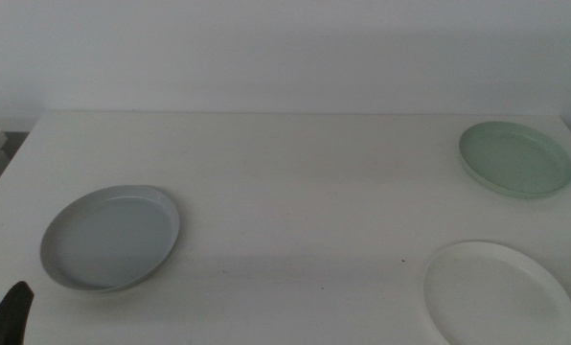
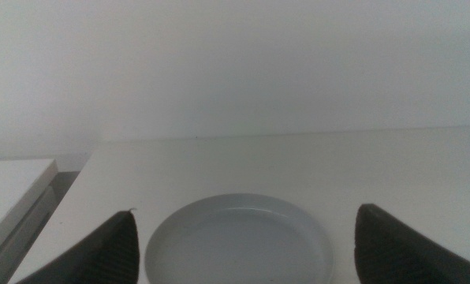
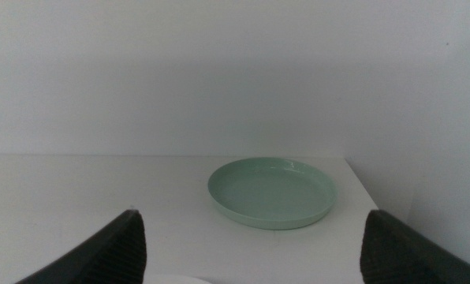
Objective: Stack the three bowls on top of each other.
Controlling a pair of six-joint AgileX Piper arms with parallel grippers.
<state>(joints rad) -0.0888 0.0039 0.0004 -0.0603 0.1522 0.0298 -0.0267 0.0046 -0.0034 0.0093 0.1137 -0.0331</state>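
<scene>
Waiting well above the near left corner of the white table (image 1: pixel 285 182), the left gripper (image 2: pixel 247 244) shows in the middle view only as a dark tip at the bottom edge; its two jaws stand wide apart and hold nothing. Just ahead of it, framed between those jaws in its wrist view, lies the light grey bowl (image 1: pixel 111 238), flat on the tabletop and touching neither jaw. Beyond that bowl the table runs bare to its far edge, where a pale wall (image 1: pixel 285 53) rises. Off to the outer side of this claw the table's left edge falls away, and past it sits a white ledge (image 2: pixel 14 193) at a lower level. The right gripper (image 3: pixel 251 248) is out of the middle view; its wrist view shows its jaws likewise spread wide and empty. Ahead of it, well apart from the jaws, rests the pale mint green bowl (image 3: pixel 272 192), close to the table's far right corner with the right edge just beside it. The white bowl (image 1: pixel 499 293) lies at the near right of the table, its rim a sliver between the right claw's jaws. All three bowls sit well apart, each alone, with a broad stretch of open tabletop between the grey one and the other two.
</scene>
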